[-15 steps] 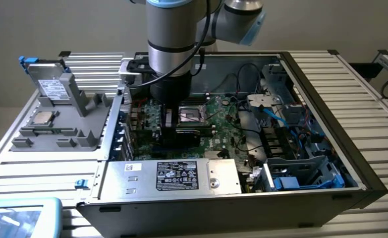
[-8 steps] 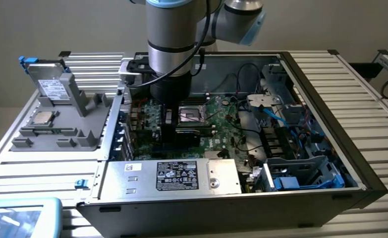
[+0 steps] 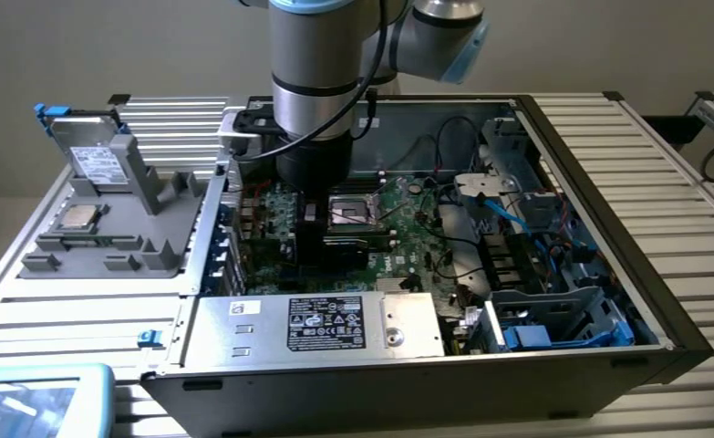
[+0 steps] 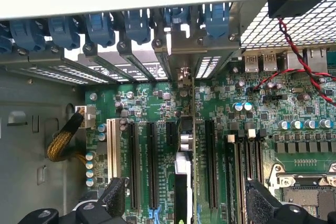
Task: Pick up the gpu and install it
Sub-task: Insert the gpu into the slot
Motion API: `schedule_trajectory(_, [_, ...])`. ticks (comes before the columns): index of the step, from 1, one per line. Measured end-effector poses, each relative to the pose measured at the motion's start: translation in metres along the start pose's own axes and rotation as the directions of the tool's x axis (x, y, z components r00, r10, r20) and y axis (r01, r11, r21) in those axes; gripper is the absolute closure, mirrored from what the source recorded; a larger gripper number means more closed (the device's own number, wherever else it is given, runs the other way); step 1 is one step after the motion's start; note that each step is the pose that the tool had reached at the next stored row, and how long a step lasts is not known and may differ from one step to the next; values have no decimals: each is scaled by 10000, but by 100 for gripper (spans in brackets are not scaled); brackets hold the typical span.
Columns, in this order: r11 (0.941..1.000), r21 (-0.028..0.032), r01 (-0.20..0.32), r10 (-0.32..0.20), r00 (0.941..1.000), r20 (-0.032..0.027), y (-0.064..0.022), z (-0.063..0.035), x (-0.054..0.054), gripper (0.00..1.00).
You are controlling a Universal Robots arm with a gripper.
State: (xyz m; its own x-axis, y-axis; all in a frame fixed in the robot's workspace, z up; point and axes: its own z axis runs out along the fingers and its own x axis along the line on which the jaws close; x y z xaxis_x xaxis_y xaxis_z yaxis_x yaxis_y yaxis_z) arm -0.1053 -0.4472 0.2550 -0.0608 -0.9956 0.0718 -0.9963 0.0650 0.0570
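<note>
Black fingers (image 4: 113,198) of the tool (image 4: 185,188) stand well apart, open, one on each side of the gpu (image 4: 184,169) and not touching it. In the exterior view the tool (image 3: 317,239) hangs low inside the open computer case (image 3: 648,301), which lies on its side on the slatted bench (image 3: 661,155). Across the case floor spreads the green motherboard (image 4: 262,114). Seen edge-on, the gpu stands upright on the board between two long black expansion slots (image 4: 152,166). Its long axis runs parallel to them, and its far end points at the rear wall's slot openings under the blue latches (image 4: 139,24). Whether it is fully seated cannot be told.
</note>
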Motion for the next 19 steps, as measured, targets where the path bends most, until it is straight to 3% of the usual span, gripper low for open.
schedule_trajectory(19, [10000,0,0,0,10000,1,0,0,0,2])
